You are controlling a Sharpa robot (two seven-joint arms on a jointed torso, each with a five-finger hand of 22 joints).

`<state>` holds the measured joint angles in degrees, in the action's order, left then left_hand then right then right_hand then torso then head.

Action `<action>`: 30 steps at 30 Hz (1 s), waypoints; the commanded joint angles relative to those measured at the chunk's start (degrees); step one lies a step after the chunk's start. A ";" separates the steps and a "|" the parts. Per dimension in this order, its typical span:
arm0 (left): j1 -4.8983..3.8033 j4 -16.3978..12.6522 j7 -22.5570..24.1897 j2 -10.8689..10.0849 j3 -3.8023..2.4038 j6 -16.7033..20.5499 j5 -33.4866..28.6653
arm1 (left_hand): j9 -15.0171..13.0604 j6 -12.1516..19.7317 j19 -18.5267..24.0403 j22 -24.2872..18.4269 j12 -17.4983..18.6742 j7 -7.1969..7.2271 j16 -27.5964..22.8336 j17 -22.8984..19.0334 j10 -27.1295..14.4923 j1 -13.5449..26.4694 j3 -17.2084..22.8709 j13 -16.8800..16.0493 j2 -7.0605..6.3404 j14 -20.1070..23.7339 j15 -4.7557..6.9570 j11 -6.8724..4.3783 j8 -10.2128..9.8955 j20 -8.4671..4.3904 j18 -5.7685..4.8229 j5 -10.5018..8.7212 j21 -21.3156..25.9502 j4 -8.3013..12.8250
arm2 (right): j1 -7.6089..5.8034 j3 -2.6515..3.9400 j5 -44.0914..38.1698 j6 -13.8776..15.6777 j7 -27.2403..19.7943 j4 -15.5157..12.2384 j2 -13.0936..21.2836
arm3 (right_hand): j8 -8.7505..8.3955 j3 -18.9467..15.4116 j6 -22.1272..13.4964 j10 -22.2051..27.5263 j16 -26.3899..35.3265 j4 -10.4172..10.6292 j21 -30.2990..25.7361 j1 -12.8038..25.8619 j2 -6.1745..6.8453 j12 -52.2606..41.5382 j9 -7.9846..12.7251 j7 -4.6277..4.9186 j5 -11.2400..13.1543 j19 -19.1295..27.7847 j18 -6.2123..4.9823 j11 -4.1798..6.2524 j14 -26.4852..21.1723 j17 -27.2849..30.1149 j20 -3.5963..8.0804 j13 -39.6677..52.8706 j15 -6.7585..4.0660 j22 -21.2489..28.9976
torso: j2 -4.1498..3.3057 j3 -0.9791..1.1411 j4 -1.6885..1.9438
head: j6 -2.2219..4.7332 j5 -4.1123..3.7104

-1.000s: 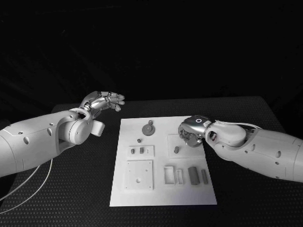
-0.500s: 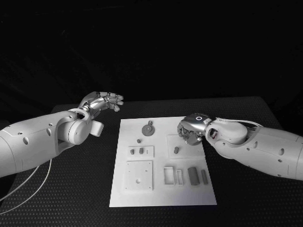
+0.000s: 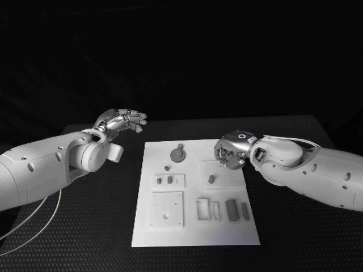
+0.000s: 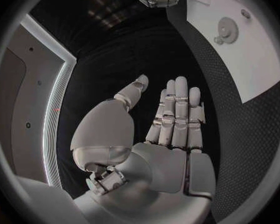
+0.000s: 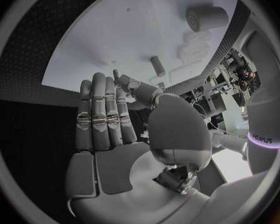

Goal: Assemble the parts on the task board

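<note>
Head view: the white task board (image 3: 196,221) lies mid-table (image 3: 296,238) with small grey parts (image 3: 231,208) on it. The left hand (image 3: 122,120) hovers beyond its far left corner; the right hand (image 3: 229,153) hangs over its far right edge. Left wrist view: fingers (image 4: 176,109) straight, apart, empty. Right wrist view: fingers (image 5: 105,112) extended, holding a small grey part.

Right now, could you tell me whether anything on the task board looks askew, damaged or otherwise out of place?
Nothing stands out. The task board lies flat and square on the table, the round gear and small grey parts sit in tidy rows, and the left hand holds nothing while the right hand holds a small grey part.
</note>
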<state>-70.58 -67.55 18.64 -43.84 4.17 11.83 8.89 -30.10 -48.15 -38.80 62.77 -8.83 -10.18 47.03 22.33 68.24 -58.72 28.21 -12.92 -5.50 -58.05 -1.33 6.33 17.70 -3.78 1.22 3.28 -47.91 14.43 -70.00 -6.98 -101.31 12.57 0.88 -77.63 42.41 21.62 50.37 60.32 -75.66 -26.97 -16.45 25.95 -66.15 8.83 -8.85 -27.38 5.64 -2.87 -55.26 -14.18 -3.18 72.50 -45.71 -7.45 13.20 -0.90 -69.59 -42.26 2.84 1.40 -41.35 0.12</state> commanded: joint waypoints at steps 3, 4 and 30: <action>-0.04 -0.01 0.30 0.19 -0.04 -0.08 -0.59 | 0.10 0.37 -0.34 0.08 0.26 0.11 -0.37 0.10 -0.40 0.31 0.01 0.10 0.22 -0.40 0.08 -0.19 0.40 -0.58 0.65 0.08 0.27 0.37 | -0.22 0.72 2.82 0.11 -1.48 -1.89 0.71 | 0.17 0.29 0.42 -0.41 -0.16 0.02 0.27 0.09 0.33 -0.03 -0.10 -0.08 -0.11 -0.35 -0.82 -0.11 0.08 -0.14 -0.06 0.10 -0.12 -0.10 | 0.02 -0.06 -0.03 | -0.07 0.18; -0.04 -0.01 0.30 0.20 -0.04 -0.04 -0.59 | 0.10 0.38 -0.34 0.08 0.26 0.11 -0.38 0.11 -0.40 0.31 0.01 0.10 0.22 -0.40 0.08 -0.19 0.41 -0.58 0.65 0.08 0.27 0.37 | -0.22 0.78 3.19 0.52 -1.62 -2.25 0.74 | 0.16 0.29 0.42 -0.42 -0.16 0.02 0.27 0.10 0.33 -0.03 -0.10 -0.08 -0.11 -0.36 -0.82 -0.11 0.08 -0.15 -0.06 0.11 -0.12 -0.10 | 0.02 -0.06 -0.03 | -0.07 0.18; -0.03 3.45 0.65 3.52 -0.04 0.69 -1.96 | 0.18 0.37 -0.33 0.12 0.18 0.13 -0.57 0.25 -0.35 0.21 0.08 0.10 0.19 -0.40 0.06 -0.22 0.62 -0.57 0.64 0.09 0.39 0.42 | 2.47 -0.73 2.19 2.39 -2.90 -7.86 -7.27 | 0.06 0.30 0.36 -0.42 -0.09 -0.03 0.44 0.25 0.07 0.09 -0.26 -0.06 -0.21 -0.62 -0.82 -0.12 0.12 -0.41 0.07 0.27 -0.21 -0.25 | 0.46 -0.31 -0.15 | -0.57 4.29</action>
<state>-70.58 -64.17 18.66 -40.61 4.17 12.32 7.55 -30.01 -48.17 -38.80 62.81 -8.83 -10.19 46.81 22.53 68.25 -58.72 28.35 -12.88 -5.50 -58.05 -1.33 6.32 17.98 -3.78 0.89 3.28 -47.91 14.57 -67.71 -7.65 -97.63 15.06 -1.41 -85.58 35.39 21.48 50.36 60.30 -75.65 -26.97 -16.45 26.16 -66.15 8.83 -8.84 -27.57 5.65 -2.86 -55.47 -14.16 -3.19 72.55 -46.06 -7.24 13.40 -0.77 -69.77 -41.89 2.57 1.31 -41.95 4.05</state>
